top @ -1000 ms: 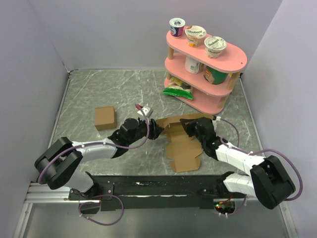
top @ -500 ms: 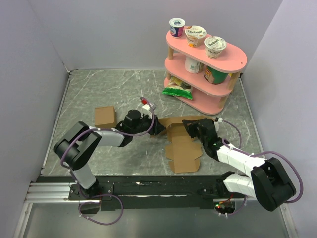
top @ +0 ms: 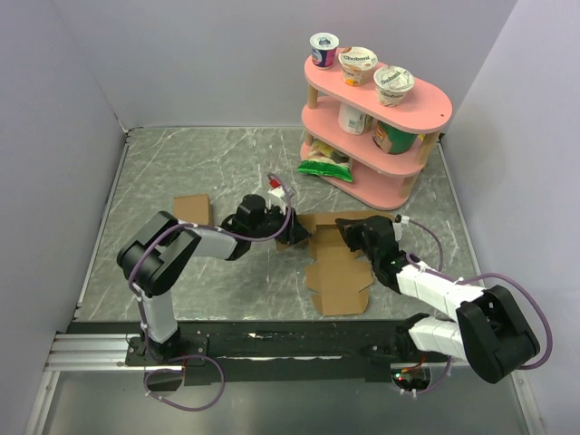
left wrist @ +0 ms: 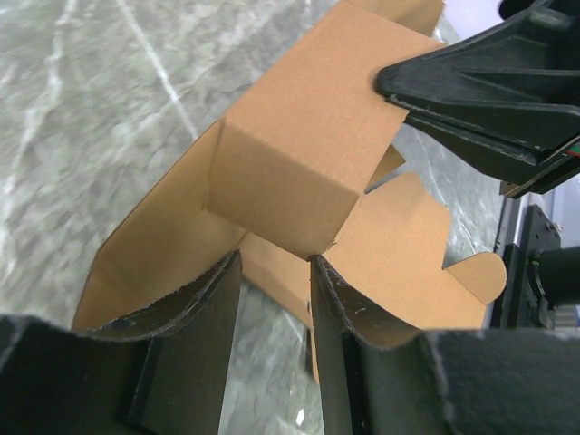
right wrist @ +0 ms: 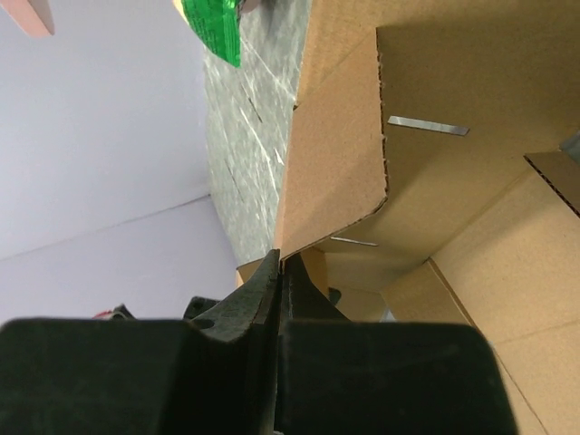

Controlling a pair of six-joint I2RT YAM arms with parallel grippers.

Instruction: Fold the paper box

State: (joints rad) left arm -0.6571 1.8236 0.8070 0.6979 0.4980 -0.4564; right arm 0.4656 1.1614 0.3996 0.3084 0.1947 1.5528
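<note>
Right now the paper box (top: 338, 283) lies on the table (top: 181, 163) between the two hands, part flat and part raised. Its flat panels, with their rounded flaps, spread toward the arm bases, beside and behind the right hand (top: 344, 227). The raised panels stand in the gap between that hand and the left hand (top: 296, 237).

The left hand comes in low from the left, its fingers (left wrist: 337, 313) spread partway with a clear gap. Nothing is clamped in that gap. In the left wrist view a folded corner of the box stands just ahead of the fingertips, with one wall running off to the hand's left and a wider panel rising beyond it. The corner's lower edge comes very near the tip of one finger; whether it touches cannot be told.

The right hand is pressed together, its fingers meeting in a thin point. That point sits against the upper edge of the raised panel, opposite the left hand. Whether a sliver of card is caught between the tips cannot be told.

Behind the left hand's wrist, partly hidden by the arm, sits a small brown cardboard cube (top: 188, 208). Well beyond the right hand stands a pink shelf (top: 428, 109) bearing cups (top: 360, 63), with a green bag (top: 324, 166) at its foot.
</note>
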